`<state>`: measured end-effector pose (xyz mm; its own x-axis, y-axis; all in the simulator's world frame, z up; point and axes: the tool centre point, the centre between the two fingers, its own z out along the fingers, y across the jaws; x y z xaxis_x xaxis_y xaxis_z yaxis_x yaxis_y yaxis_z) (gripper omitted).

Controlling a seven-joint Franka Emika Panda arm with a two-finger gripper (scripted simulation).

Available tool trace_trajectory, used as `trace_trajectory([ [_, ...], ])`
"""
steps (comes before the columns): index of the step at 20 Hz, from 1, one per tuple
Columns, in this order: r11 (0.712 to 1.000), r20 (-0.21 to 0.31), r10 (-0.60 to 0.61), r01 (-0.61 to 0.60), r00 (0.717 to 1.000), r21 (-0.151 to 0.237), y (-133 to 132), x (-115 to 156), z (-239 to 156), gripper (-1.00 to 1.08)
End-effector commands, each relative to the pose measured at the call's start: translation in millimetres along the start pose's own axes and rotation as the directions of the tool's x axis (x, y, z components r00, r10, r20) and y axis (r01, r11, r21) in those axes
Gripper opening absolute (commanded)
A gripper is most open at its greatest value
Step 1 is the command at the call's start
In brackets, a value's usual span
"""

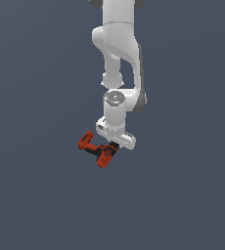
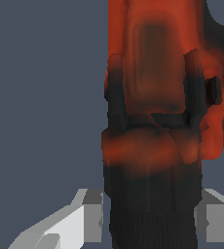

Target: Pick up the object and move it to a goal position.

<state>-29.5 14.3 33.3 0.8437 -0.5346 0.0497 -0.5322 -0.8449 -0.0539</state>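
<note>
The object is a small red-orange power drill (image 1: 96, 150) with black bands, lying under the white arm's hand in the exterior view. My gripper (image 1: 112, 147) is down over the drill's black end, toward the exterior view's right. In the wrist view the drill (image 2: 155, 97) fills the picture between my two grey fingers (image 2: 92, 216), which press against its black ribbed chuck (image 2: 153, 221) on both sides. The jaws are shut on the drill. Its boxy red base points to the exterior view's left.
A plain dark grey floor (image 1: 36, 195) lies all around. The white arm (image 1: 118, 49) rises above the hand toward the top of the exterior view.
</note>
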Motion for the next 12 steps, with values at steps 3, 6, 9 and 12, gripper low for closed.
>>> trace_trajectory([
  [3,1.000,-0.004,0.001,-0.001,1.000,0.002,4.7,6.7,-17.9,-1.00],
  [6,1.000,-0.004,0.001,-0.001,1.000,0.002,10.3,11.9,-35.4,-1.00],
  [9,1.000,-0.004,0.002,-0.002,1.000,0.003,17.9,18.9,-57.9,-1.00],
  [12,1.000,-0.004,0.002,-0.002,1.000,0.003,26.5,27.2,-85.0,-1.00],
])
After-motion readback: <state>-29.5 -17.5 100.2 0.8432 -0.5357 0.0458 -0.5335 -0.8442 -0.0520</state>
